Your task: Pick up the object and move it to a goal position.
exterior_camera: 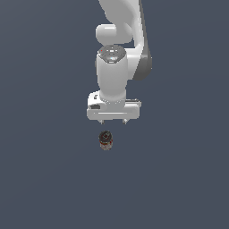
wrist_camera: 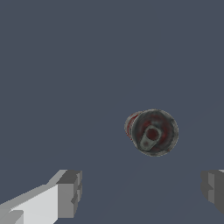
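The object, a small tin can (exterior_camera: 106, 140) with a mottled red-and-white label and a dark top, stands upright on the flat grey floor. The wrist view looks down on its dark lid (wrist_camera: 153, 132). My white gripper (exterior_camera: 113, 121) hangs above the can and slightly toward the exterior view's right of it, apart from it. The jaws stand wide open and hold nothing. In the wrist view the gripper (wrist_camera: 142, 192) shows two grey fingertips (wrist_camera: 70, 194) far apart, with the can off the line between them.
Plain dark grey floor (exterior_camera: 44, 179) all around. The white arm (exterior_camera: 118, 53) rises from the gripper to the top of the exterior view. No goal marker shows.
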